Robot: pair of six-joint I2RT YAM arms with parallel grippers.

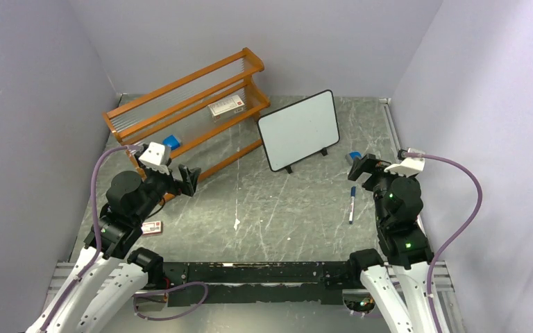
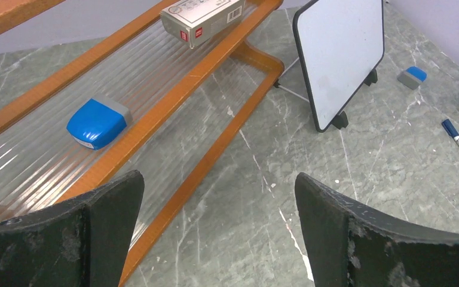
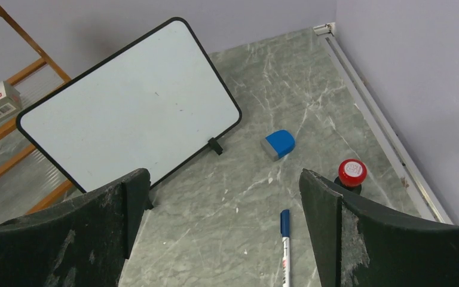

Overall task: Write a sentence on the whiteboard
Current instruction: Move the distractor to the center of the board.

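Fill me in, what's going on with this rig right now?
Writing hasn't begun. The whiteboard stands blank on its feet. The blue marker lies on the table near the right gripper; the left gripper hovers by the wooden rack. Both have their jaws open, holding nothing.

We found our left gripper (image 2: 218, 179) spread wide over the table (image 2: 245, 239). Toward the far edge the whiteboard (image 2: 340, 54) stood on its feet, plain white, just beside a wooden rack (image 2: 173, 100) holding a blue eraser (image 2: 97, 122) and a box (image 2: 202, 17).
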